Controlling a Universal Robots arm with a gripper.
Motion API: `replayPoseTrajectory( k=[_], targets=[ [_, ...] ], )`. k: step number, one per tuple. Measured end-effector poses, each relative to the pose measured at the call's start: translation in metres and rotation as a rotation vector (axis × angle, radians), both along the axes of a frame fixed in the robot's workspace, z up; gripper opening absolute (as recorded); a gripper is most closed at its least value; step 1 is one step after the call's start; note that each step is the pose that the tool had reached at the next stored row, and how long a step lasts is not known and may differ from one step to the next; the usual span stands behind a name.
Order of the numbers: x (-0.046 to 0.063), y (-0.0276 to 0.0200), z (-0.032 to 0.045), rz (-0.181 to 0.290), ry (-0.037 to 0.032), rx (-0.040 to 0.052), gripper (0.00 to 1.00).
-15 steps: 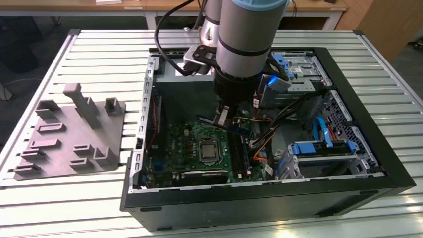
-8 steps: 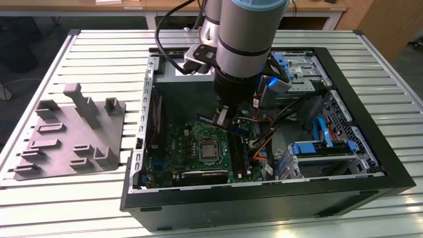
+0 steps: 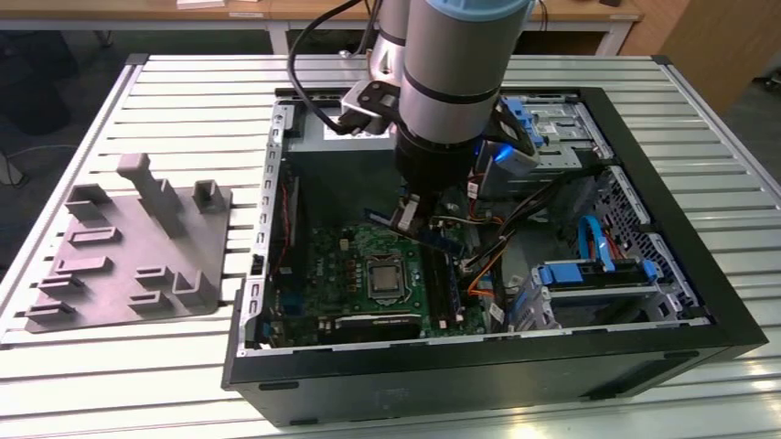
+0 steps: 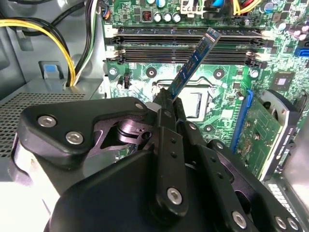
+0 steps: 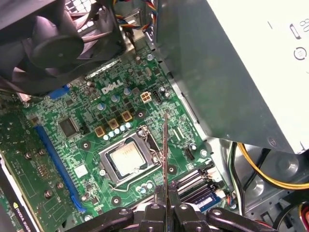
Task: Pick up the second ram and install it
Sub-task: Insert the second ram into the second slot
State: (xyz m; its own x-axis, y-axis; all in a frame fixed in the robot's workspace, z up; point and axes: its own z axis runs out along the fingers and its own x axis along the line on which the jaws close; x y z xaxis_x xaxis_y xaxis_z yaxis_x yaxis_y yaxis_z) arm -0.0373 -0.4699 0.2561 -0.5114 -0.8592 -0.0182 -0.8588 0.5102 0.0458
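**Q:** What is in your scene, largest first?

**A:** Slatted grey metal surface [image 3: 183,82]. Open black computer case [image 3: 488,352] standing on it. Square green motherboard [image 4: 227,87] inside the case. Your black gripper [image 4: 166,104], clamped near the middle of the second ram [image 4: 193,63], a thin blue-green flat stick. It is held tilted above the board, not seated, with one end over the long black slots [image 4: 188,33].

**Q:** What could go wrong for you?

**A:** In my judgement, the tilt could bring the stick into a slot askew and jam or bend it. The narrow grip could also let it swivel.
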Motion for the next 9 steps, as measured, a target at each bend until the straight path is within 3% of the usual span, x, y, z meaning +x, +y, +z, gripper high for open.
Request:
replayPoseTrajectory(
  k=[9],
  targets=[
    [0.0,0.0,-0.0003,-0.05,0.0,-0.0028,0.14]
  ],
)
